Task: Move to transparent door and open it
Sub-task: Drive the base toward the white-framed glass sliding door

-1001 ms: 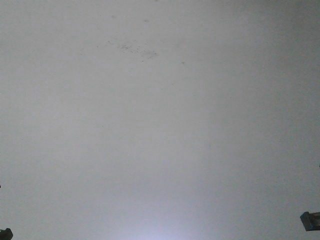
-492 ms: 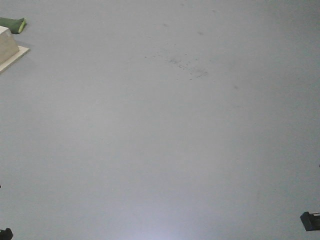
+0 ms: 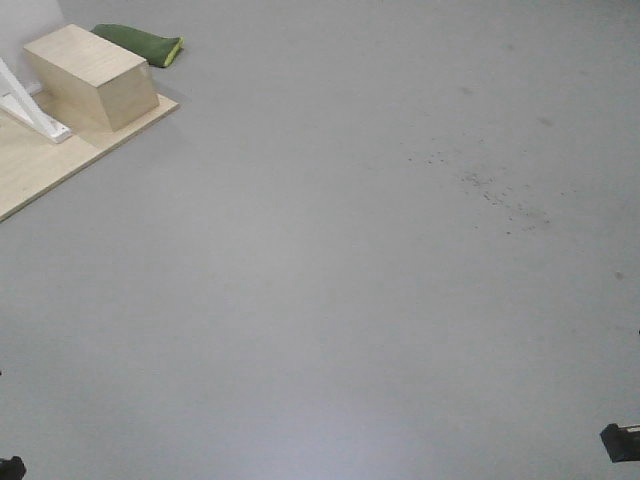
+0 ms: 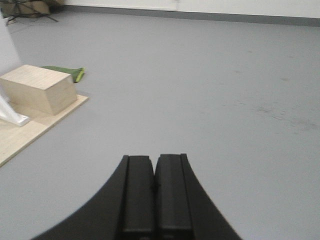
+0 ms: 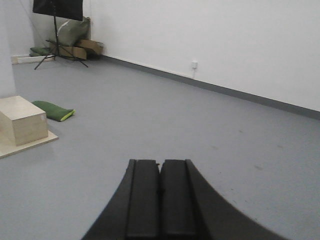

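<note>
The task looks to be at its travelling stage. The transparent door shows in no view, so neither reaching it nor sliding it open is done, and its place cannot be told from here.

The left tool [image 4: 153,165] has its two flat black pads pressed together on nothing. The right tool [image 5: 160,167] is likewise closed and empty. Both point out over bare floor [image 3: 350,300], a smooth matt grey sheet with a scatter of dark speckles [image 3: 495,195] at about 2 o'clock in the front view.

At 10 o'clock in that view a pale wooden box [image 3: 92,75], square-edged with a fine grain, stands on a thin plywood platform [image 3: 40,170]. A glossy white strut [image 3: 28,108] slants down onto the platform just beside the box. The white panel it braces is partly in frame. Beyond the box lies a soft, flattened green bag [image 3: 140,42] with a lighter yellow-green edge.

The right wrist view adds a plain white wall [image 5: 225,40] with a grey skirting [image 5: 225,91], and at 11 o'clock a black tripod stand [image 5: 56,35].
</note>
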Controlling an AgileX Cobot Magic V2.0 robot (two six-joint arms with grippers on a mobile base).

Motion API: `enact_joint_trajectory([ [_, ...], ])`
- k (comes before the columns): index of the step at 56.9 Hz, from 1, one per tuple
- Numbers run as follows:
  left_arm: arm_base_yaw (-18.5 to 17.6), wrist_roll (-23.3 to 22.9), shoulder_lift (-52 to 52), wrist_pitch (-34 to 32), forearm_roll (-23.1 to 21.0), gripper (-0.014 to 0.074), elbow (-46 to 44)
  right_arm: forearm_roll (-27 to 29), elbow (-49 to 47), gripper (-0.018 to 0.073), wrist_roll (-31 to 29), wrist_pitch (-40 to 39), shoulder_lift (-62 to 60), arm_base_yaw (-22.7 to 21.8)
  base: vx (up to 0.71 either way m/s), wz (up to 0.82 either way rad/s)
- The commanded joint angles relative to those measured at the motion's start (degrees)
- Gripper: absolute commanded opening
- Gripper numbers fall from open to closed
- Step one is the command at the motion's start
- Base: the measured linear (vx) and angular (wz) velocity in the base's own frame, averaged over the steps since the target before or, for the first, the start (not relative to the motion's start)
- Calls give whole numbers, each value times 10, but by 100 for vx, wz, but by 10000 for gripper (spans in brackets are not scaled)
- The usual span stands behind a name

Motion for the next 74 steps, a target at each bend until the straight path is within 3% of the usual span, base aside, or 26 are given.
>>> enact_joint_trajectory([
  [1, -2, -2, -8, -43, -6, -3, 5, -5, 3, -1, -4, -47, -9, -2, 54, 44],
  [74, -2, -2, -8, -43, -6, -3, 5, -5, 3, -1, -4, -47, -9, -2, 56, 45],
])
